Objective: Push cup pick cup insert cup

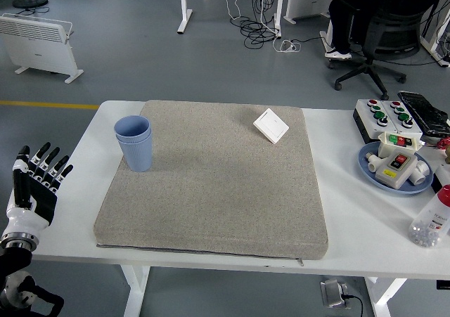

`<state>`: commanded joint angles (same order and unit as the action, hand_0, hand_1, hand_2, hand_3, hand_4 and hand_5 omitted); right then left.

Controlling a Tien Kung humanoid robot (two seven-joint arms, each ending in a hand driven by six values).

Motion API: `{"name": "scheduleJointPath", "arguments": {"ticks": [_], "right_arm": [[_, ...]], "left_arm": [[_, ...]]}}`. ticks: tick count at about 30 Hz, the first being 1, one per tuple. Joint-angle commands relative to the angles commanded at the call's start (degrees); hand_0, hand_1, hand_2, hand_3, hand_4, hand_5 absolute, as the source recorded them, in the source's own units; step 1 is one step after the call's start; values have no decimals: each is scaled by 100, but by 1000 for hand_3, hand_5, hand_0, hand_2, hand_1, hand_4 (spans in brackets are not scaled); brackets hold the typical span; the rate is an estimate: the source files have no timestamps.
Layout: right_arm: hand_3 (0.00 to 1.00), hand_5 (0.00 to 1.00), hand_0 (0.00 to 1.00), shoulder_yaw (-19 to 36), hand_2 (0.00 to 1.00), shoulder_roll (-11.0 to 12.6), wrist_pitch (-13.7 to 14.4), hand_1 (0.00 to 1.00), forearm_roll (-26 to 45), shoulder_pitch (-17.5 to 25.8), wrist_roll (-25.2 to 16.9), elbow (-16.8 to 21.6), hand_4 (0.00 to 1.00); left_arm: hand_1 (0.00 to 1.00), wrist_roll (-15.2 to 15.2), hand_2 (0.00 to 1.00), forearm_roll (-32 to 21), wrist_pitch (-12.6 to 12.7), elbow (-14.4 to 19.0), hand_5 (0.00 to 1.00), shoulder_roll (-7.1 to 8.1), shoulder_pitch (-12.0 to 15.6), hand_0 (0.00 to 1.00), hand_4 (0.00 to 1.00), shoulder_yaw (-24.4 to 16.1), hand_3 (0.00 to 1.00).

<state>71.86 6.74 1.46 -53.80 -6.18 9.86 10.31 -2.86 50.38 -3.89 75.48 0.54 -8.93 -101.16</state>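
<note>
The white bench carries a grey mat, a button box, a blue plate and a bottle.

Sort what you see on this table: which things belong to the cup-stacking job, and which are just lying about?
Belongs to the job:
- blue cups, already nested, upright on the grey mat
- left hand, fingers spread, off the table's left edge

Just lying about:
- white switch plate
- button box
- blue plate of switch parts
- clear bottle
</note>
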Motion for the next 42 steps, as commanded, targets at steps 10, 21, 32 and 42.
{"name": "scheduleJointPath", "arguments": {"ticks": [10,21,32,42], "right_arm": [[557,471,755,-5,645,-5,7,626,-23,35,16,0,77],[557,472,755,-23,645,-1,11,626,-38,94,36,0,77],[556,471,754,-39,644,-4,9,626,-18,109,36,0,77],[557,471,755,-31,644,-10,5,625,4,76,26,0,77]], "left_arm": [[828,0,903,-20,4,-8,998,-4,28,821,645,-8,880],[828,8,902,-36,4,-54,998,-11,84,821,646,-27,879],[828,12,900,-35,7,-51,998,-7,96,819,644,-39,876],[827,22,899,-23,11,-50,998,-25,46,818,645,-39,876]]}}
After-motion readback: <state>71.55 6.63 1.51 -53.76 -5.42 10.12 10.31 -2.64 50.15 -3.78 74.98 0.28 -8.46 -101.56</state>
